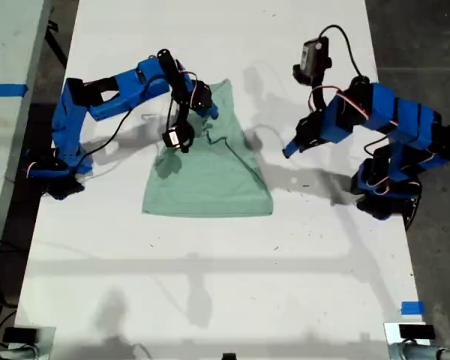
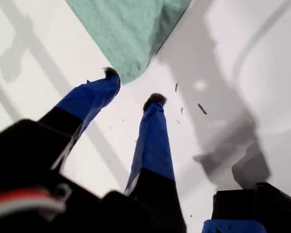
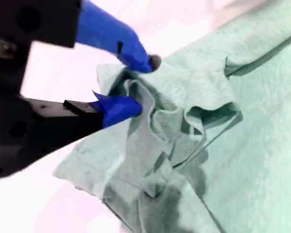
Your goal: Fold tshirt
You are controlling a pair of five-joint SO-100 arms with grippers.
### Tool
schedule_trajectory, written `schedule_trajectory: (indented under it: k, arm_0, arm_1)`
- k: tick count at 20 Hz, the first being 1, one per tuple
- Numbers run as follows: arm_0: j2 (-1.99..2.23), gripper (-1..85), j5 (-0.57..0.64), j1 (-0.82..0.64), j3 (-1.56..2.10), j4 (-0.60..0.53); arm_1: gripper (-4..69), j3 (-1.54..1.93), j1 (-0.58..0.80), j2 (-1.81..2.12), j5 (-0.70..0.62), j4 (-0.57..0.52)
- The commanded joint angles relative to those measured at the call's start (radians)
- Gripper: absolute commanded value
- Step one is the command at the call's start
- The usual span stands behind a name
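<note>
The pale mint-green tshirt (image 1: pixel 210 180) lies partly folded on the white table (image 1: pixel 210 285), its upper part bunched up. My second gripper (image 1: pixel 205 112), on the arm at the exterior view's left, is over that bunched upper edge. In the second wrist view this gripper (image 3: pixel 138 82) is partly open just over a raised fold of the tshirt (image 3: pixel 233 145), with its blue fingers (image 3: pixel 119 108) apart. My first gripper (image 1: pixel 289 150), on the arm at the exterior view's right, hangs open beside the tshirt's edge. In the first wrist view it (image 2: pixel 133 87) holds nothing, and a tshirt corner (image 2: pixel 131 29) lies just past its fingertips.
The table's edges run close behind both arm bases (image 1: pixel 56 180) (image 1: pixel 382 199). Blue tape marks (image 1: pixel 412 307) sit near the table's front corner at the exterior view's right. A second table (image 1: pixel 7 90) with blue tape stands at the exterior view's left.
</note>
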Motion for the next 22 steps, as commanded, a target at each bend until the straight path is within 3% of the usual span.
schedule_trajectory:
  k: [1, 8, 11, 12, 16, 19, 22]
  arm_0:
    - [0.064, 26.9, 0.006, 0.018, -0.060, 0.012]
    - [0.503, 28.2, -0.032, 0.055, 0.141, 0.213]
    - [0.758, 28.0, -0.091, 0.121, 0.410, 0.175]
    - [0.831, 28.0, -0.117, 0.149, 0.497, 0.164]
    - [1.058, 27.4, -0.287, 0.295, 0.825, 0.095]
    - [1.135, 26.9, -0.407, 0.416, 0.962, 0.060]
    - [1.138, 23.5, -0.486, 0.500, 0.999, 0.038]
  arm_1:
    - [15.0, 0.011, -0.017, 0.057, 0.009, -0.041]
    - [14.9, 0.084, -0.058, 0.130, 0.012, -0.066]
    - [14.7, 0.084, -0.097, 0.143, -0.008, -0.080]
    - [18.0, 0.083, -0.109, 0.140, -0.009, -0.081]
    - [19.4, 0.106, -0.129, 0.103, -0.032, -0.118]
    - [25.8, 0.110, -0.127, -0.002, -0.069, -0.176]
    - [27.8, 0.140, -0.110, -0.140, -0.100, -0.270]
